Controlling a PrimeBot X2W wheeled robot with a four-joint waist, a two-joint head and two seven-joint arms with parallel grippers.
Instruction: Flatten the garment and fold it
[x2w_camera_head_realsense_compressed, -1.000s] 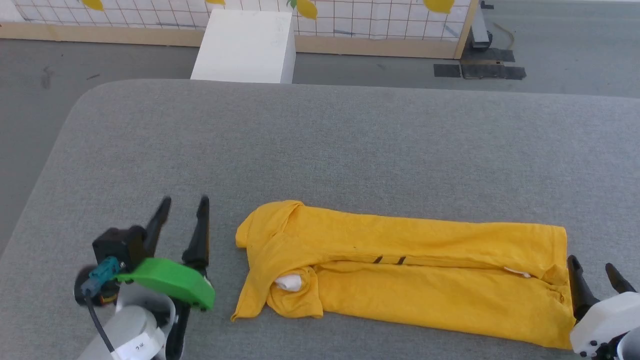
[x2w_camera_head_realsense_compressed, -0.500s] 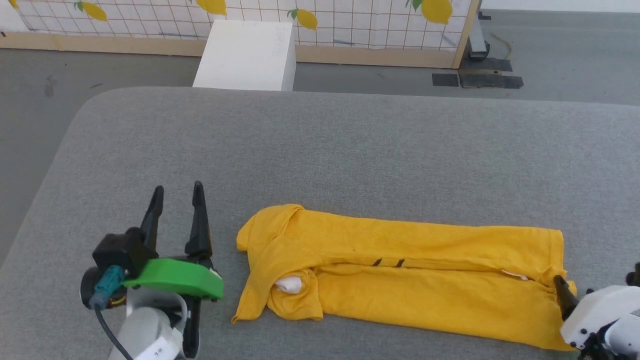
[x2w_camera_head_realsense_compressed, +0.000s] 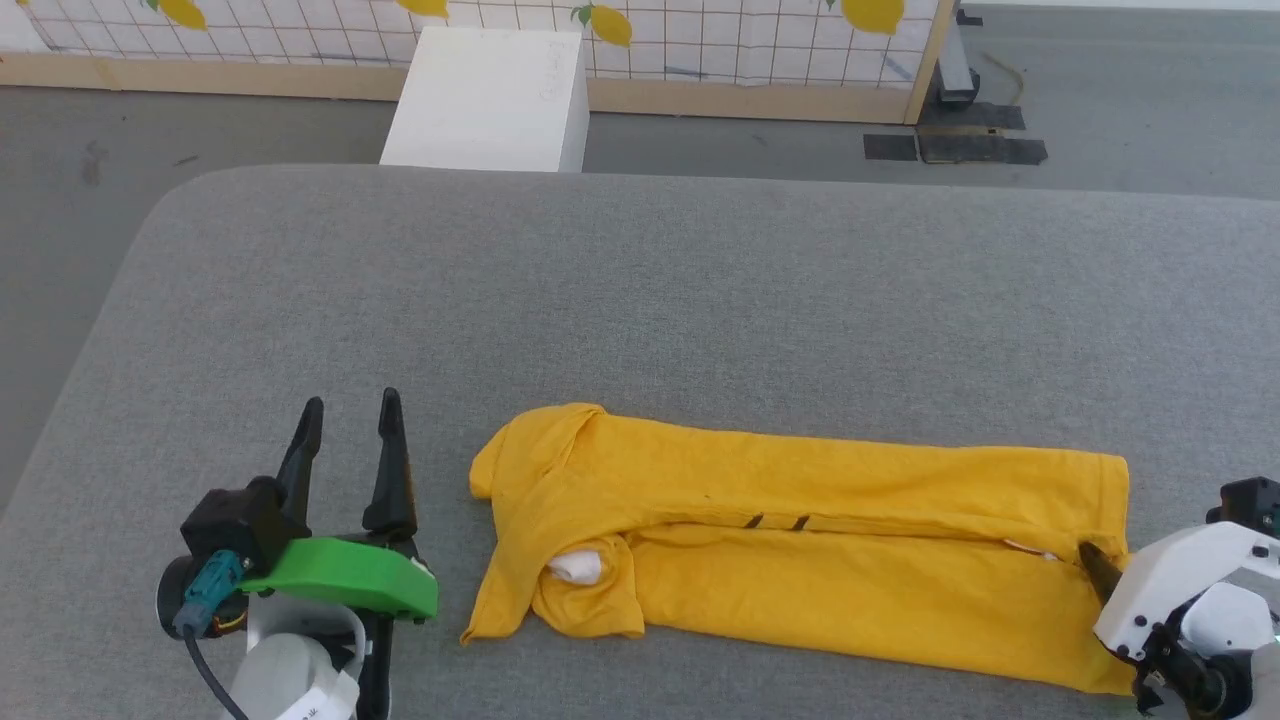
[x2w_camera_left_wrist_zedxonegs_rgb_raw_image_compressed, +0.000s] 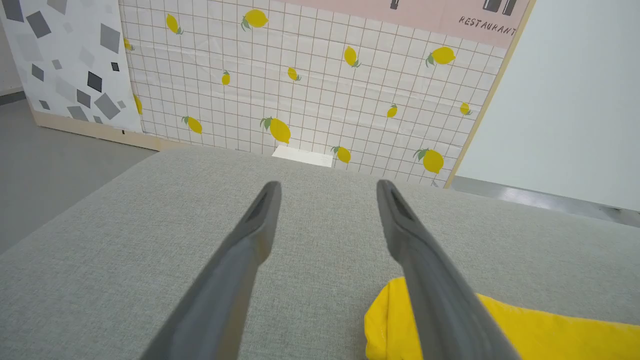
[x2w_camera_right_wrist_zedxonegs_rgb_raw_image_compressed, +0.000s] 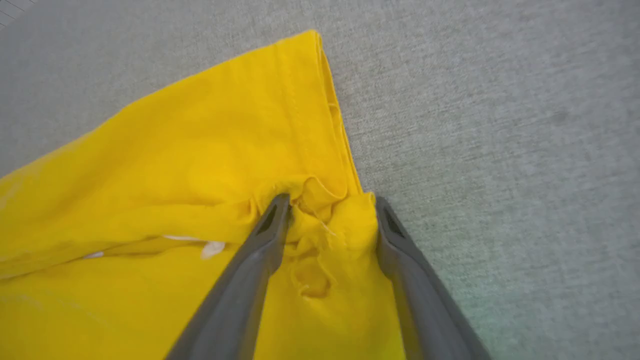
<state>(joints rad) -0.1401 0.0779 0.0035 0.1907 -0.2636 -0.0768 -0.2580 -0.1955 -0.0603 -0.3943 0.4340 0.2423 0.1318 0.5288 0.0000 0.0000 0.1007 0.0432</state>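
Note:
The garment (x2w_camera_head_realsense_compressed: 820, 540), a bright yellow T-shirt, lies folded into a long band across the near part of the grey padded table (x2w_camera_head_realsense_compressed: 640, 300). Its sleeve end is at the left, with a white patch and short black marks showing. My left gripper (x2w_camera_head_realsense_compressed: 350, 402) rests open just left of the sleeve end, nothing between its fingers (x2w_camera_left_wrist_zedxonegs_rgb_raw_image_compressed: 327, 187); a yellow edge of the garment (x2w_camera_left_wrist_zedxonegs_rgb_raw_image_compressed: 525, 335) shows beside its right finger. My right gripper (x2w_camera_head_realsense_compressed: 1100, 560) is tipped down onto the right hem. Its fingers (x2w_camera_right_wrist_zedxonegs_rgb_raw_image_compressed: 330, 200) stand apart on either side of a bunched fold of the garment (x2w_camera_right_wrist_zedxonegs_rgb_raw_image_compressed: 200, 165).
Beyond the table's far edge stands a white box (x2w_camera_head_realsense_compressed: 490, 95) on the grey floor, in front of a tiled panel (x2w_camera_head_realsense_compressed: 750, 40) printed with lemons. The table's rounded left corner lies well beyond my left arm. Bare grey padding stretches behind the garment.
My right gripper has moved in from beside the hem onto the garment's right end, tipping down, its fingers slightly closer together around the cloth. The left gripper has barely shifted.

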